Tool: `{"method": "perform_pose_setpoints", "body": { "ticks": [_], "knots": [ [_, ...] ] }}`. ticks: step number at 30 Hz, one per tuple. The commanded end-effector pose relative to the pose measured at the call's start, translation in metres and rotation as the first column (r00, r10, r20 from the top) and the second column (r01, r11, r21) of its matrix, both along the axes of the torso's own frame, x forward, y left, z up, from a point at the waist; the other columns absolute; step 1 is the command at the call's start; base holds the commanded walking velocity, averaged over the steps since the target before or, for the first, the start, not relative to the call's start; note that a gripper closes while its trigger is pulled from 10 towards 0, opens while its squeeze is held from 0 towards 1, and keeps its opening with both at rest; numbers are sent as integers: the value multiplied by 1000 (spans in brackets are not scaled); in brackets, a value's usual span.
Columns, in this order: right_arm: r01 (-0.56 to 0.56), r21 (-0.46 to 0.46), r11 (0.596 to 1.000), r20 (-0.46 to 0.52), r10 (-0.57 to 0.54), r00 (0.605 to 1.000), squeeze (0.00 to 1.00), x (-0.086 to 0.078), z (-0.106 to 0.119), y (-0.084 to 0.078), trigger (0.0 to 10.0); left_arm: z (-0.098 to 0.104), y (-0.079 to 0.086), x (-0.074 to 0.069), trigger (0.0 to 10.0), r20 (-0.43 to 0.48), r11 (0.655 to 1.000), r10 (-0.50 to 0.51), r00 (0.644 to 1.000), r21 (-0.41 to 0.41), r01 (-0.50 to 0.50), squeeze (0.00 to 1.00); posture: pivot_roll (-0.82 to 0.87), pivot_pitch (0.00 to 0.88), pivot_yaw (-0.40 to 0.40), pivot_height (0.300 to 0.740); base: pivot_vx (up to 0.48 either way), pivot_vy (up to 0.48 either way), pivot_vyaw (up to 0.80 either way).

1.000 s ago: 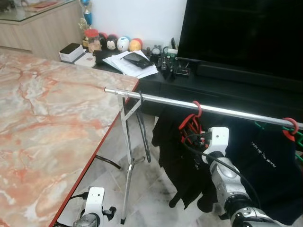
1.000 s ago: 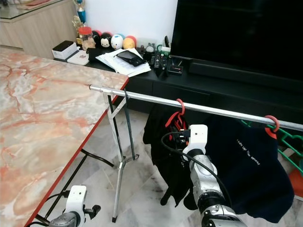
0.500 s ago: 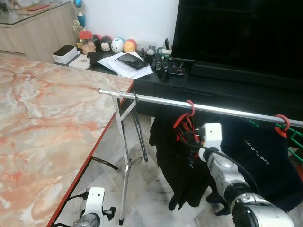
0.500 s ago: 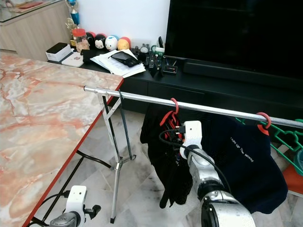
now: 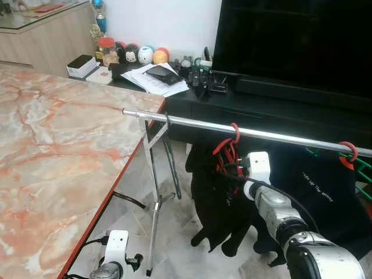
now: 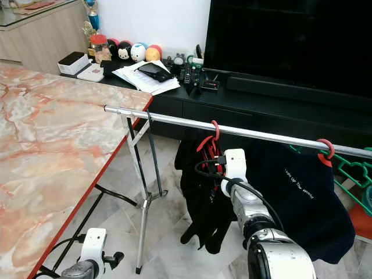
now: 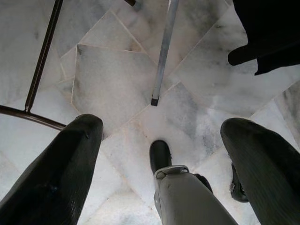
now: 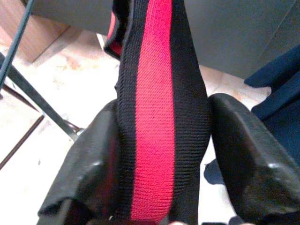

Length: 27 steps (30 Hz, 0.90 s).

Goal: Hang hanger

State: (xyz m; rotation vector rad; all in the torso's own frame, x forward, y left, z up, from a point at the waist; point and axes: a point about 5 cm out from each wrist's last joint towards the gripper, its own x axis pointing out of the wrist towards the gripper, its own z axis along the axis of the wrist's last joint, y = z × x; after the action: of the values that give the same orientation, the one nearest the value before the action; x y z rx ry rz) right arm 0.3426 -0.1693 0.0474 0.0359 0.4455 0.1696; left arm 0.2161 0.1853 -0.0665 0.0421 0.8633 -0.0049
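My right claw point(image 8: 159, 187) pinches the black-and-red garment point(image 8: 157, 108) under the red hanger point(image 6: 210, 142), seemingly hooked mid-rail point(image 6: 168, 119), so I loosen gently.

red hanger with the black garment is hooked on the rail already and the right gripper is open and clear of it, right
Not quite. The red hanger is hooked on the rail, but the right gripper is shut on the black garment: the right wrist view shows its fingers pressing the red-striped fabric.

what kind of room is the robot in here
Most likely a home living room: a big dark television on a low black media console, a marble-patterned table, and a metal clothes rail on tiled floor.
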Motion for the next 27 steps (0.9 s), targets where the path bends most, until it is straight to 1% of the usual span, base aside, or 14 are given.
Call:
{"method": "perform_pose_setpoints", "body": {
  "ticks": [1,7,15,17,25,27],
  "knots": [
    [-14,-11,1000,-25,14,1000,0,-2,-3,2,0,-2,0,-3,10000,-24,1000,-1,1000,-4,1,0,119,0,-34,740,0,0,0],
    [-12,-4,1000,-36,12,999,0,-4,-7,3,0,-3,1,-4,10000,-25,1000,-1,1000,-4,1,0,120,0,-34,740,0,0,0],
    [-15,1,1000,-30,15,999,0,-3,-5,5,0,-3,0,-4,10000,-27,1000,-7,1000,0,7,0,119,0,-34,740,0,0,0],
    [-10,3,1000,-19,10,1000,0,-2,-4,5,0,-3,0,-5,10000,-29,1000,-23,999,7,23,0,119,0,-33,740,0,0,0],
    [15,18,1000,21,-16,1000,0,-1,-1,7,0,-4,-1,-5,10000,-30,1000,-23,999,5,23,0,117,0,-33,740,0,0,0],
    [29,30,999,52,-31,998,0,1,2,6,0,-4,-1,-6,10000,-29,1000,-23,999,7,23,0,117,0,-33,740,0,0,0]
  ]
}}
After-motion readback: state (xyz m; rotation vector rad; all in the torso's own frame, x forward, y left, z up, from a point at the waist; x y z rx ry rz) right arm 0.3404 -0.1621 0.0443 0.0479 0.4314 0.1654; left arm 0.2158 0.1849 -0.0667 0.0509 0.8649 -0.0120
